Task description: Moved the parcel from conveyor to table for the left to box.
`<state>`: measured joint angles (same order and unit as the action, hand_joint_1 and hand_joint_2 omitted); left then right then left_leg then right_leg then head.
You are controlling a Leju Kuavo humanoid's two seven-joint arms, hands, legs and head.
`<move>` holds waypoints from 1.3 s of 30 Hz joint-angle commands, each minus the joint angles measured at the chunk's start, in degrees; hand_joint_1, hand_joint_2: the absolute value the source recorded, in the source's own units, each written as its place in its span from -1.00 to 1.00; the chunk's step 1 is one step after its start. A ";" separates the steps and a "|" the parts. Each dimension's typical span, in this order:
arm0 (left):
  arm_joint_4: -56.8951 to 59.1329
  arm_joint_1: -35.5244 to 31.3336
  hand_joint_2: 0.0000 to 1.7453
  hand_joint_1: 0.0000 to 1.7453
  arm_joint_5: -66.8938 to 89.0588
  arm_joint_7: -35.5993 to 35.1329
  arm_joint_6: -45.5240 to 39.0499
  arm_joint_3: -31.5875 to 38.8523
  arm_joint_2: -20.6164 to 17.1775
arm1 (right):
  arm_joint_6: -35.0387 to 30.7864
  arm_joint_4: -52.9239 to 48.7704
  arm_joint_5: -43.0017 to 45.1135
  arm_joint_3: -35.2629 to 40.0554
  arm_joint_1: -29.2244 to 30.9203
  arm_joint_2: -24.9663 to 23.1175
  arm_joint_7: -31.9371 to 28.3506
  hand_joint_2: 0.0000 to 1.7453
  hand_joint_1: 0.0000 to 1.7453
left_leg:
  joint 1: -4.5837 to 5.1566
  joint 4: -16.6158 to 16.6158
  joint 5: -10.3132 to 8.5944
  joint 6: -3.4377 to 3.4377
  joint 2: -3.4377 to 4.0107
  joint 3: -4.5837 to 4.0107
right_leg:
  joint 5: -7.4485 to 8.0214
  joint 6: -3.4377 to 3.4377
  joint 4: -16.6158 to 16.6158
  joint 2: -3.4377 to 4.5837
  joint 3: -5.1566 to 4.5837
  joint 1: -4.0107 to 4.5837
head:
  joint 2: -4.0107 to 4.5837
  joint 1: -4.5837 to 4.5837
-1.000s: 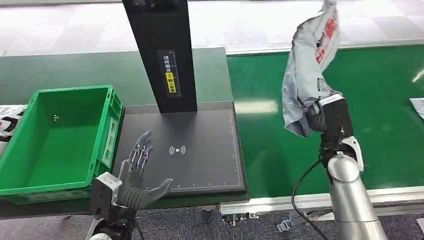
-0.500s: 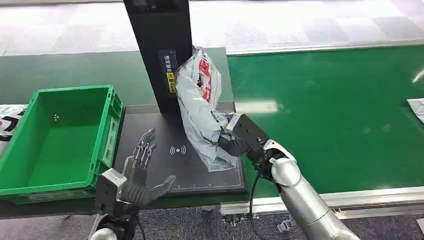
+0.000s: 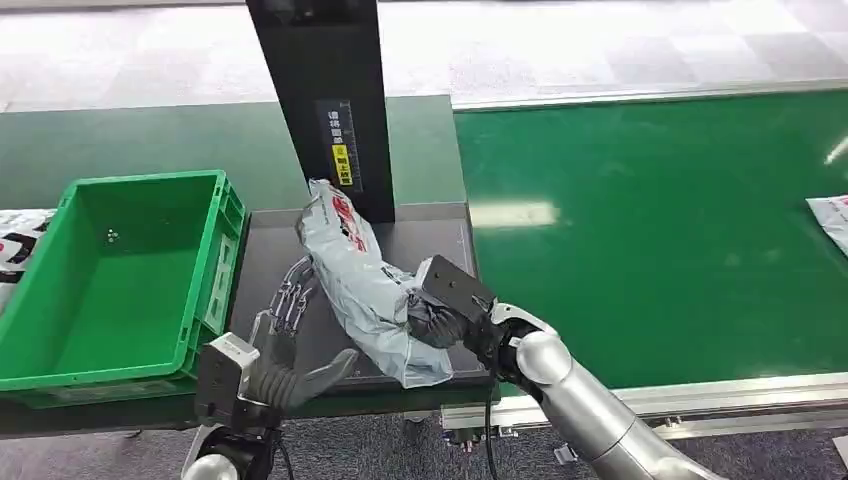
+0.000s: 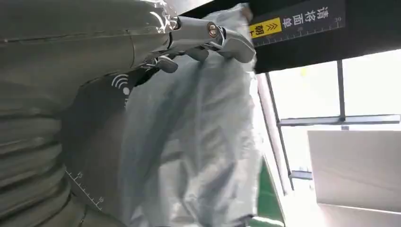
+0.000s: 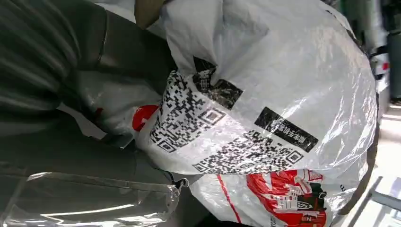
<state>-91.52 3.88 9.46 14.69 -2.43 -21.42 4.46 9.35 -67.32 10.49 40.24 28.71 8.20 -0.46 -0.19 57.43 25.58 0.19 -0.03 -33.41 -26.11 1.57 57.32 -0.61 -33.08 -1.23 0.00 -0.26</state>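
A: Where is the crumpled grey plastic mailer parcel with red print (image 3: 365, 282)?

B: It lies lengthwise across the flat black scanning table with a wireless symbol (image 3: 450, 262), one end by the black upright post with a yellow label (image 3: 330, 110), the other near the table's front edge. Your right hand (image 3: 440, 315) grips it near that front end, fingers closed around the film.

A: And the left hand (image 3: 285, 350)?

B: It holds nothing; its fingers are spread, just beside the parcel.

A: How should you finish this step?

B: In my judgement, settle the parcel flat before you let go, well inside the table edge, within the left hand's reach toward the green plastic crate (image 3: 60, 330).

A: What do the wrist cameras add?

B: The right wrist view shows the printed codes on the parcel (image 5: 227, 137); the left wrist view shows fingertips (image 4: 236, 45) against the film.
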 commanded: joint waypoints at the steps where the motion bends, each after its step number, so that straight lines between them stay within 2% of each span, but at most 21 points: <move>1: 1.09 0.90 1.00 -1.00 -0.04 -0.85 -1.10 -1.69 -1.34 | -4.89 15.26 -5.09 5.73 6.35 0.43 -0.68 1.00 1.00 | -0.11 -0.26 -0.05 -0.07 0.11 0.38 | 0.11 -0.22 -0.32 0.18 0.37 0.13 | 0.00 0.00; 2: 1.09 1.17 1.00 -1.00 -0.02 -0.85 -1.15 -1.75 -1.57 | -5.18 16.42 -4.90 5.14 6.83 0.58 -0.41 1.00 1.00 | -0.10 -0.23 -0.02 -0.06 0.15 0.36 | 0.10 -0.20 -0.28 0.22 0.34 0.12 | 0.00 0.00; 3: 1.21 1.14 1.00 -1.00 -0.02 -0.85 -1.16 -1.77 -1.63 | -5.03 17.22 -4.86 5.01 7.31 0.70 -0.18 1.00 -0.86 | -0.05 -0.14 0.02 -0.03 0.19 0.29 | 0.06 -0.14 -0.17 0.23 0.24 0.06 | 0.00 0.00; 4: 1.43 1.03 1.00 -1.00 -0.02 -0.85 -1.18 -1.78 -1.64 | -4.60 18.47 -5.45 5.40 8.24 0.79 0.42 1.00 -1.00 | -0.06 -0.12 0.02 -0.03 0.15 0.24 | 0.05 -0.11 -0.16 0.19 0.21 0.07 | 0.00 0.00; 10: 1.81 0.57 1.00 -1.00 -0.05 -0.72 -1.62 -1.46 -1.42 | -3.53 20.40 -4.62 4.73 12.14 0.20 0.02 1.00 -1.00 | -0.04 -0.06 0.04 -0.04 0.17 0.19 | 0.04 -0.13 -0.08 0.22 0.14 0.05 | 0.00 0.02; 16: 1.88 0.73 1.00 -1.00 -0.10 -0.29 -2.03 -1.48 -1.48 | -2.73 13.53 -0.52 1.65 10.14 2.87 -1.74 1.00 -1.00 | -0.04 -0.05 0.01 -0.04 -0.04 0.13 | -0.01 -0.12 -0.08 -0.01 0.16 0.05 | 0.00 0.00; 19: 2.89 0.41 1.00 -1.00 -0.11 0.05 -2.09 -1.91 -1.49 | -2.64 6.73 3.74 -2.43 7.86 4.19 -4.33 1.00 -1.00 | -0.03 -0.02 0.01 -0.02 -0.13 0.08 | -0.03 -0.09 -0.05 -0.10 0.12 0.04 | 0.00 0.00; 24: 4.01 -0.20 1.00 -1.00 -0.23 0.73 -1.96 -2.36 -1.29 | -2.69 1.24 6.85 -5.64 5.97 4.23 -6.04 1.00 -1.00 | -0.04 -0.06 0.02 -0.04 -0.04 0.15 | -0.01 -0.12 -0.09 0.00 0.15 0.05 | 0.00 0.00; 26: 3.65 0.10 1.00 -1.00 -0.23 0.99 -2.00 -2.26 -1.40 | -3.88 -2.94 7.80 -8.31 2.80 4.08 -8.82 1.00 -1.00 | -0.04 -0.06 -0.02 -0.04 -0.16 0.10 | -0.01 -0.10 -0.11 -0.13 0.15 0.05 | 0.00 0.00; 30: 3.24 0.87 1.00 -1.00 0.67 1.13 -1.05 -3.03 -1.69 | -4.23 -10.38 8.27 -12.90 -3.16 2.96 -10.51 1.00 -1.00 | -0.09 -0.14 0.00 -0.07 -0.17 0.22 | -0.03 -0.16 -0.20 -0.12 0.27 0.10 | 0.00 0.00; 39: 5.42 -0.66 1.00 -1.00 8.51 -1.39 1.29 -8.29 -1.98 | -2.14 -15.25 8.41 -19.60 -9.22 0.06 -12.95 1.00 -1.00 | -0.08 -0.15 -0.01 -0.05 -0.19 0.21 | -0.02 -0.13 -0.21 -0.15 0.28 0.09 | 0.00 0.00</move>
<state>-90.75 5.46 12.57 15.34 -2.95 -23.96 4.24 5.62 -76.52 19.15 28.24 25.54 11.26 -12.57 -0.18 57.45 25.59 0.20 -0.04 -33.42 -26.12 1.58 57.31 -0.62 -33.09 -1.24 0.00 -0.26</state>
